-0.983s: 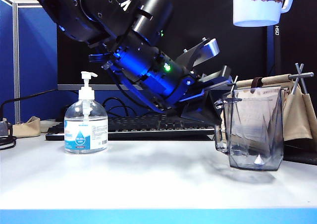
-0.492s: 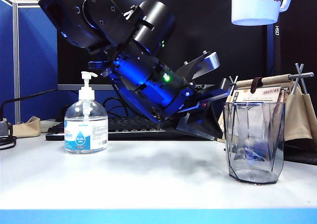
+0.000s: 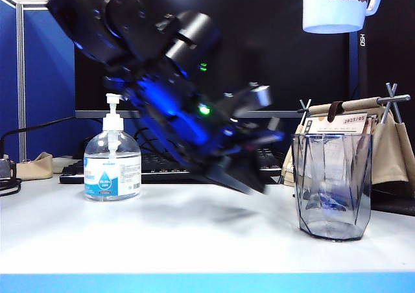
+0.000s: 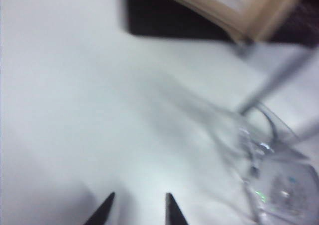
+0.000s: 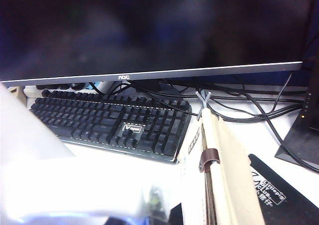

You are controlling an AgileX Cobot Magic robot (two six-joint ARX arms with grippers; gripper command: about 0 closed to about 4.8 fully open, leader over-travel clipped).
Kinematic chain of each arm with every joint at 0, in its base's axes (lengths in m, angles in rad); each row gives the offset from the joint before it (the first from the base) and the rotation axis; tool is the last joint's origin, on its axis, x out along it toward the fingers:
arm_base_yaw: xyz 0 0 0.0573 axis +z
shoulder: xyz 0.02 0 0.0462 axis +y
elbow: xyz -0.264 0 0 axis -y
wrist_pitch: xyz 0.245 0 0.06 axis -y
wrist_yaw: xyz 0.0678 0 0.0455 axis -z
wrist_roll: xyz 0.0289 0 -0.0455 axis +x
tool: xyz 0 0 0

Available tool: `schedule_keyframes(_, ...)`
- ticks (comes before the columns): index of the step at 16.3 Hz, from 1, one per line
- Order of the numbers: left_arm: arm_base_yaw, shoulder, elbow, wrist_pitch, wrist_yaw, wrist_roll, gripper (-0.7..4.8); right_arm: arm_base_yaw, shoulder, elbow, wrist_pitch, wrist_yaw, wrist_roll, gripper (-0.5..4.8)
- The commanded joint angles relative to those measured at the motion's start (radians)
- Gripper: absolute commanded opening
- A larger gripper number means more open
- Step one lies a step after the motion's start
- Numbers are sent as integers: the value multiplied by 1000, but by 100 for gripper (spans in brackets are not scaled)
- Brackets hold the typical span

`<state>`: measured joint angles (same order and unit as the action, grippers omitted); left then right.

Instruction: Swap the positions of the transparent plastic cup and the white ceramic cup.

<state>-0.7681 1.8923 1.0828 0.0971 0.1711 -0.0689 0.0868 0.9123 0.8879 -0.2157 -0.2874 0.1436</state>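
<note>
— Exterior view first: how many of each?

— One transparent plastic cup, upright on the tabletop at the right; one white ceramic cup, in the air above it; one pump bottle at the left; one keyboard behind.

— And the tools?

— Left tool hangs low beside the clear cup; its tips stand partly apart, holding and touching nothing; right tool is closed on the white cup, its fingers not clearly seen.

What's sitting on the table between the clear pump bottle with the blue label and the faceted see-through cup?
Between pump bottle and transparent plastic cup, bare white table; only the left gripper hangs above it, in the exterior view.
</note>
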Motion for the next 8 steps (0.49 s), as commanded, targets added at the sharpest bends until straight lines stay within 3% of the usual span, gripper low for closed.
schedule_keyframes(1, 90, -105, 2, -60, -21, -17, 129, 6, -6, 12, 61, -43, 14, -7)
schedule_keyframes(5, 253, -289, -14, -179, -10, 15, 116, 93, 6, 11, 51, -55, 22, -7)
schedule_keyframes(8, 281, -469, -79, -181, -60, 40, 115, 210, 57, 11, 56, -45, 38, -7)
